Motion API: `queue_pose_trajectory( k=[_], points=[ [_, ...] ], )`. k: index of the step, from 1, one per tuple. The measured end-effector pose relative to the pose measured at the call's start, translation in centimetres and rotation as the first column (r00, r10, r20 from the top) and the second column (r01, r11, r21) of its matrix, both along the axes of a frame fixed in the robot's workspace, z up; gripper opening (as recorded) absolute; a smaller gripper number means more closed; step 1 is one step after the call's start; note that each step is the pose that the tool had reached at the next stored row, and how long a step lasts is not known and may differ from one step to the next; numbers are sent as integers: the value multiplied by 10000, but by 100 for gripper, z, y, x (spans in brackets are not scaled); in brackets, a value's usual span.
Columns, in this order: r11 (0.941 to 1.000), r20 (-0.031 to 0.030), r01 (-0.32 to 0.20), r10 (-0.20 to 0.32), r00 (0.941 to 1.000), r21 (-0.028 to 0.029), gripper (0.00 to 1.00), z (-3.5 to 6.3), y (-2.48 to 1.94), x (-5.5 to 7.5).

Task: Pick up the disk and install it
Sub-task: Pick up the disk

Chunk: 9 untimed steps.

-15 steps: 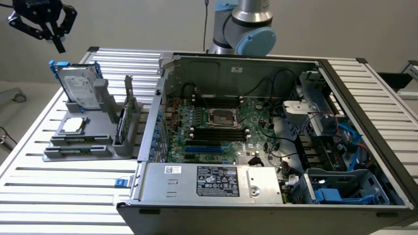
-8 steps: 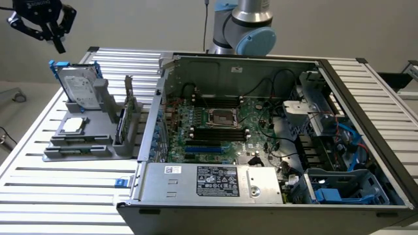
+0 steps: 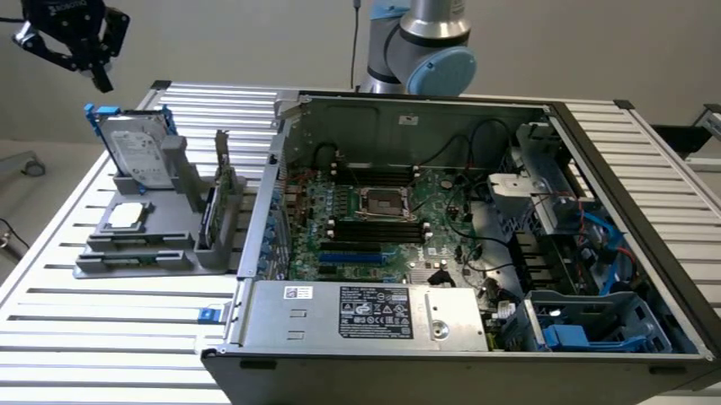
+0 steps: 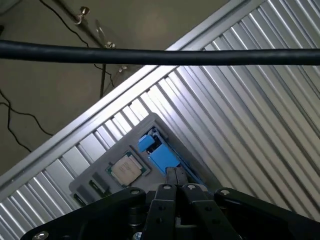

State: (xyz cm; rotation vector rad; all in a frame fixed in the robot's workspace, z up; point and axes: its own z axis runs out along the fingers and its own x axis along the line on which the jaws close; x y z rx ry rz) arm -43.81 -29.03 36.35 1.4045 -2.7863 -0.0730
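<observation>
Your black gripper (image 3: 100, 78) hangs in the upper left corner of the exterior view. Its fingers are pressed together and hold nothing; the wrist view shows the closed gripper (image 4: 176, 175) with no gap between the tips.

The silver-grey hard disk in its blue plastic carrier (image 3: 135, 150) sits below the gripper and apart from it, in the left part of the exterior view. It stands on a short edge in the grey plastic holder (image 3: 147, 257). Its long axis runs up and down, with the top leaning slightly toward the frame's left and the broad face turned to the camera. In the wrist view you look down on the blue top edge of the disk (image 4: 162, 157).

A small square silver chip (image 3: 127, 215) lies flat on the holder, lower in the frame than the disk. A thin dark upright card (image 3: 214, 211) stands just to its right. The open grey computer case (image 3: 451, 377) fills the centre and right, resting on the slatted aluminium table (image 3: 113, 333).
</observation>
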Motion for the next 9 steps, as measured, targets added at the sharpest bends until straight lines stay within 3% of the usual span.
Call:
queue_pose_trajectory(
  k=[5,9],
  points=[
    [9960,1,-892,892,9960,0,11,0,0,0],
    [9868,0,-1621,1621,9868,0,11,0,0,0]
  ],
)
